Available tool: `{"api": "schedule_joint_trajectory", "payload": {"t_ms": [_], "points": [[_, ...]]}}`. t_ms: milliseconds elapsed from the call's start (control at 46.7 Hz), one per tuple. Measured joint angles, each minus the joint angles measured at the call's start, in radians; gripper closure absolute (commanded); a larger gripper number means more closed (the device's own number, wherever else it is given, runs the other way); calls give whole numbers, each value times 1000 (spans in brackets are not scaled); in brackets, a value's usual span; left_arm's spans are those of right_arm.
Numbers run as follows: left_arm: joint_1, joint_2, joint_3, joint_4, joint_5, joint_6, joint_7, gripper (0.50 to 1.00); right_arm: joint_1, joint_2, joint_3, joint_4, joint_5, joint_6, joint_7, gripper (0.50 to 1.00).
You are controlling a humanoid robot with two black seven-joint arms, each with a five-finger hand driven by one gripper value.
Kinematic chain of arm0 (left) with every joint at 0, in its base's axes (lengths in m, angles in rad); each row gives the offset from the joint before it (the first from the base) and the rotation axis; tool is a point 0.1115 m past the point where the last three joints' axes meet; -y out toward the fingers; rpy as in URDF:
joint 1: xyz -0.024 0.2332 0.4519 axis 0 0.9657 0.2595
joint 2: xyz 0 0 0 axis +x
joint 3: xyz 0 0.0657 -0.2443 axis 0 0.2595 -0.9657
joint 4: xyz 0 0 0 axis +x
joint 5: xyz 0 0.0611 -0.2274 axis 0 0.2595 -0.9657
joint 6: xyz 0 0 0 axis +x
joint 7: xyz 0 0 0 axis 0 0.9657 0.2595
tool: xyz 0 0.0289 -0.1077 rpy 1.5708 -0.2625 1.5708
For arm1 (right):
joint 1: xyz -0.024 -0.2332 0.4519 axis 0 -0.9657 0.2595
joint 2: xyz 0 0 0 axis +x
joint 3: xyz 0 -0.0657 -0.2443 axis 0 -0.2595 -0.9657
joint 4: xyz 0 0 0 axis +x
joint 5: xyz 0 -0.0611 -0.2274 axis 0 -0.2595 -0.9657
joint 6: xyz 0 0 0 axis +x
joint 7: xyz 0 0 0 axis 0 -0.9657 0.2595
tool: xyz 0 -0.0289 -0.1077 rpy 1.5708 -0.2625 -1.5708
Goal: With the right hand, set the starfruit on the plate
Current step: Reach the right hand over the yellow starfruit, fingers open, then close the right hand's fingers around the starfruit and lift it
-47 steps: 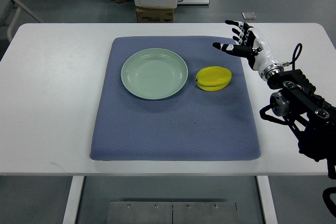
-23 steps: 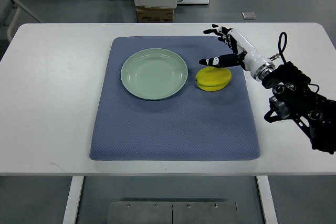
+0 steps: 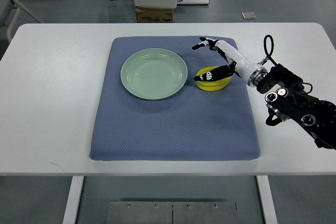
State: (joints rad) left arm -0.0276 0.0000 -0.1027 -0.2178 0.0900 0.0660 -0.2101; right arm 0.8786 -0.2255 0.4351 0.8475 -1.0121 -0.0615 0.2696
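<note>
My right hand [image 3: 216, 59] reaches in from the right edge, forearm angled up and left across the table [image 3: 52, 77], wrist over the right border of the blue mat [image 3: 173, 124]. Black arm hardware sits lower right, off the mat, with a cable loop above the wrist.

Hand pose: palm roughly over the starfruit [image 3: 212, 78], white shell of the hand facing up. My fingers [image 3: 202, 44] are spread, pointing left past the far side of the fruit, not closed on anything. My thumb [image 3: 207, 75] lies across the top of the fruit, dark tip pointing left toward the plate [image 3: 154, 73]. Thumb looks to be touching or just above the fruit skin; can't tell which from this angle. No grasp visible, fingers and thumb apart with the fruit partly under the thumb only.

Starfruit: yellow, lying on the mat just right of the plate, close to its rim but apart from it. Not on the plate.

Plate: pale green, round, on the upper middle of the mat.

Cardboard box [image 3: 155, 13] on the floor beyond the table's far edge.
</note>
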Motion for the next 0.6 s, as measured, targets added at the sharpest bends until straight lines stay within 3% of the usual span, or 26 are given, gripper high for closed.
{"api": "schedule_joint_trajectory", "payload": {"t_ms": [600], "points": [[0, 0, 0, 0, 0, 0, 0, 500, -1, 1, -47, -53, -74, -4, 5, 527]]}}
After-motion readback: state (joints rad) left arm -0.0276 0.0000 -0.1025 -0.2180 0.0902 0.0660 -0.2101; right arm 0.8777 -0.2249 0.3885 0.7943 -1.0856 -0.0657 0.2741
